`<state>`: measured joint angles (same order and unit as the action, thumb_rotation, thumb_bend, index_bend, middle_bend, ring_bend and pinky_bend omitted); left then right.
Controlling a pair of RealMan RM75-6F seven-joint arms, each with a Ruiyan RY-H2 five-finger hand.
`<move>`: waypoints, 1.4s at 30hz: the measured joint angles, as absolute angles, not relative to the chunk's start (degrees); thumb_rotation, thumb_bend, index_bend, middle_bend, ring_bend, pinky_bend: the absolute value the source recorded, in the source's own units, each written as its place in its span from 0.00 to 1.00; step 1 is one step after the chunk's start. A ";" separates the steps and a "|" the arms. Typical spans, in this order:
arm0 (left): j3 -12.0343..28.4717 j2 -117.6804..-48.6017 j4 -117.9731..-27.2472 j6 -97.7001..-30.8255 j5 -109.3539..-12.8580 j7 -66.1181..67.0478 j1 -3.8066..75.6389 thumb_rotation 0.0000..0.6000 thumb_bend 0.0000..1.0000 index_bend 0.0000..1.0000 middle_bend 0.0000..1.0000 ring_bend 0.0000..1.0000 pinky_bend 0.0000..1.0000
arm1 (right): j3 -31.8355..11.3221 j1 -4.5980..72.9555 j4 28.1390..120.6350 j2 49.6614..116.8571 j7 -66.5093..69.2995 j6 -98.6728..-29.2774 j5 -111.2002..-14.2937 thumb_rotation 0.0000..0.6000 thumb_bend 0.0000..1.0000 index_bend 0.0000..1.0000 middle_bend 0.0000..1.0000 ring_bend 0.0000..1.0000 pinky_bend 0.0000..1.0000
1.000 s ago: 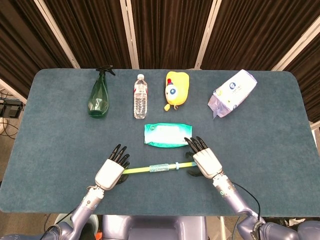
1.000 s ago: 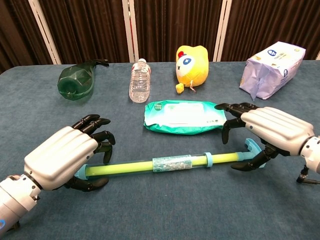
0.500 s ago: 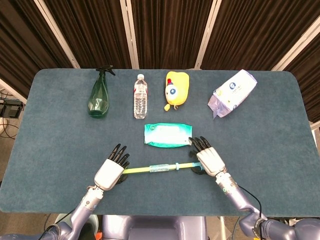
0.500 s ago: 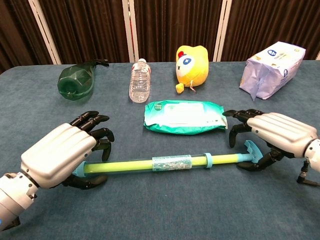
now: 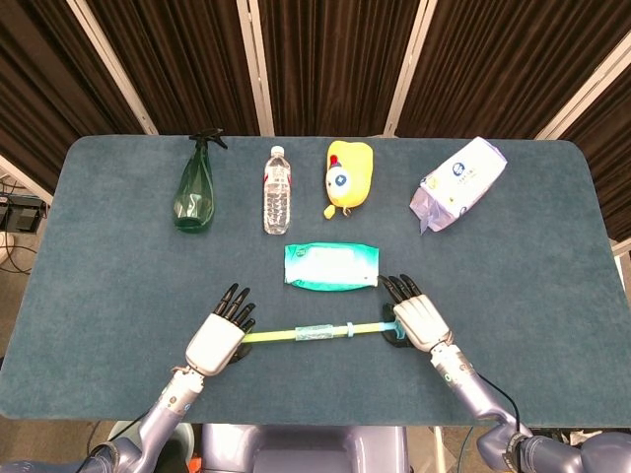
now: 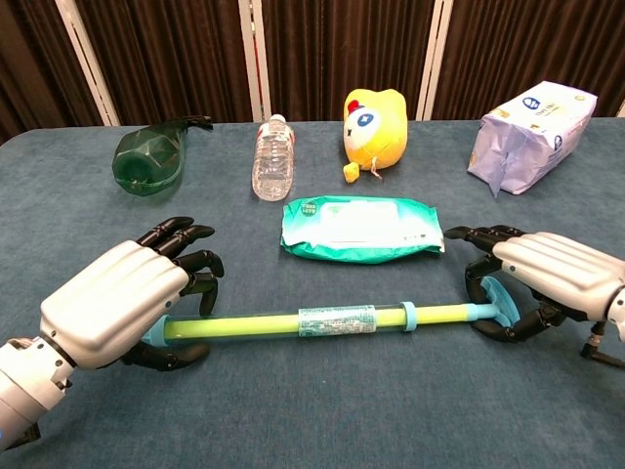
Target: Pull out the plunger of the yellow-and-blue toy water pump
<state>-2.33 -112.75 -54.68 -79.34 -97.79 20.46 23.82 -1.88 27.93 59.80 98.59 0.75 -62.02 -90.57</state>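
The toy water pump lies flat on the blue counter, near its front edge and just in front of the green wipes pack, with its yellow-green barrel pointing toward the left hand and its blue plunger handle at the right. The left hand is cupped over the barrel's left end, dark fingers stretched forward past it, so it appears to be holding the barrel against the counter. The right hand is hooked about the plunger handle, fingers curled over the front and thumb below; it looks closed on the handle, though how firm the grip is I cannot tell. A short stretch of yellow rod shows between the blue collar and the handle, so the plunger seems partly out with much of its travel left. To do this step well, the pull should run straight along the barrel's line, toward the robot's right, since any sideways or upward drift would likely bind the rod in the collar or swing the whole toy across the cloth. The left hand should press down and resist, not squeeze hard, as the thin tube could roll or slip from under it. A slow, even draw is safer than a jerk, and the right hand has free counter beside it to move into. The spray bottle, water bottle, yellow plush and tissue packet sit well back, out of the way.
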 measured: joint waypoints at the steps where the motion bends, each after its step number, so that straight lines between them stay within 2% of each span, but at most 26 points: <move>1: -2.34 -112.72 -54.69 -79.30 -97.75 20.49 23.81 1.00 0.40 0.72 0.26 0.05 0.00 | -1.83 27.84 59.68 98.64 0.68 -62.24 -90.54 1.00 0.44 0.82 0.10 0.00 0.00; 9: -2.23 -112.28 -54.90 -79.57 -97.54 20.87 23.59 1.00 0.41 0.72 0.26 0.05 0.00 | -2.04 27.24 58.89 98.80 0.08 -64.31 -90.27 1.00 0.47 0.85 0.12 0.00 0.00; 18: -1.91 -111.83 -55.46 -80.02 -97.33 21.28 23.47 1.00 0.51 0.73 0.26 0.05 0.00 | -2.72 27.26 60.26 96.97 -1.94 -64.97 -89.48 1.00 0.48 0.87 0.13 0.00 0.00; 31: -2.11 -110.33 -58.10 -82.86 -98.76 20.80 23.17 1.00 0.50 0.73 0.26 0.05 0.00 | -3.91 27.14 62.64 94.13 -4.44 -65.20 -87.32 1.00 0.51 0.90 0.14 0.00 0.00; 42: -1.79 -105.21 -63.84 -86.21 -100.25 20.99 22.78 1.00 0.49 0.73 0.26 0.05 0.00 | -5.49 26.97 63.24 92.01 -6.25 -64.96 -84.49 1.00 0.51 0.90 0.14 0.00 0.00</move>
